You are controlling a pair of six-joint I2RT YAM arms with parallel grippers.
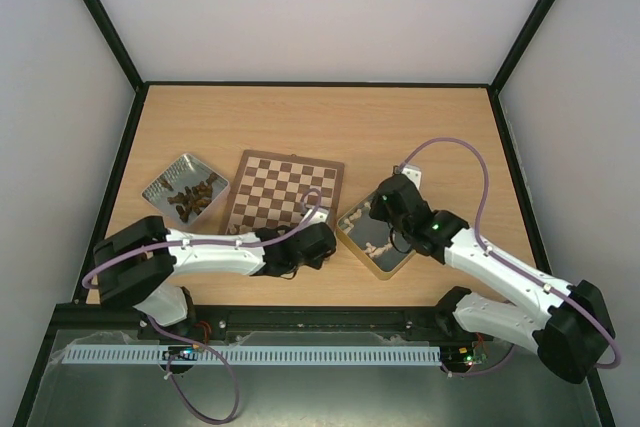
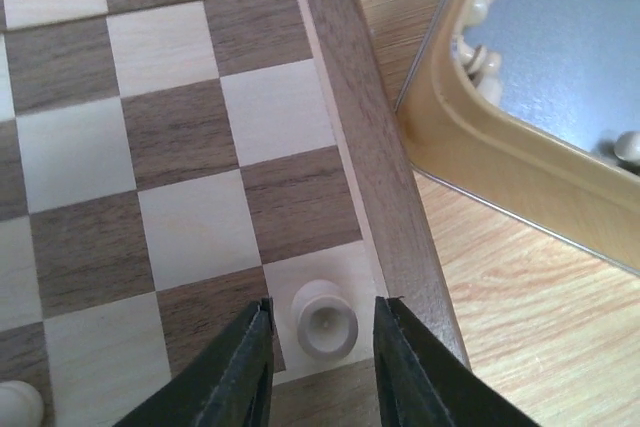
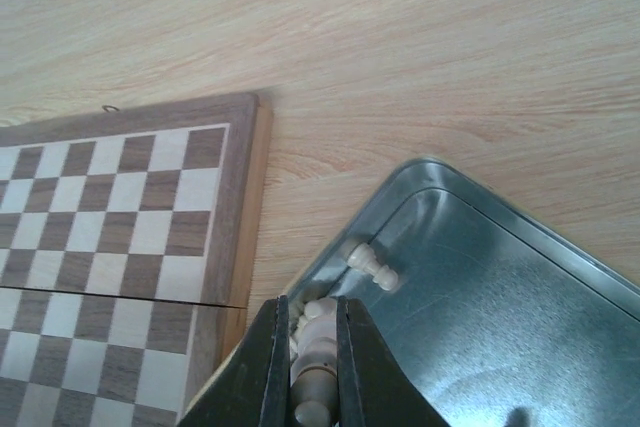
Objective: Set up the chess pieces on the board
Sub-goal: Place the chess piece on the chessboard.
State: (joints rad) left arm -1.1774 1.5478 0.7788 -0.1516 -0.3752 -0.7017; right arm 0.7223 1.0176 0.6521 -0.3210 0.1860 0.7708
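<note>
Board (image 2: pixel 180 147): corner piece (image 2: pixel 325 322), edge piece (image 2: pixel 15 407) standing | my left gripper (image 2: pixel 325 307) loose around corner piece | right gripper (image 3: pixel 310 305) pinches tin piece (image 3: pixel 315 359) | most left in tin (image 3: pixel 470 182), tray (image 1: pixel 165 182).

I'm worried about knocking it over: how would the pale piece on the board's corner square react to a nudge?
The pale piece looks small and wooden, so it is probably light. It stands upright on a small base, so a high nudge may tip it. Being round, it would likely roll once down.

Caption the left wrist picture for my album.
Left gripper open around a pale chess piece standing on the board's edge square, beside the gold tin.
</note>
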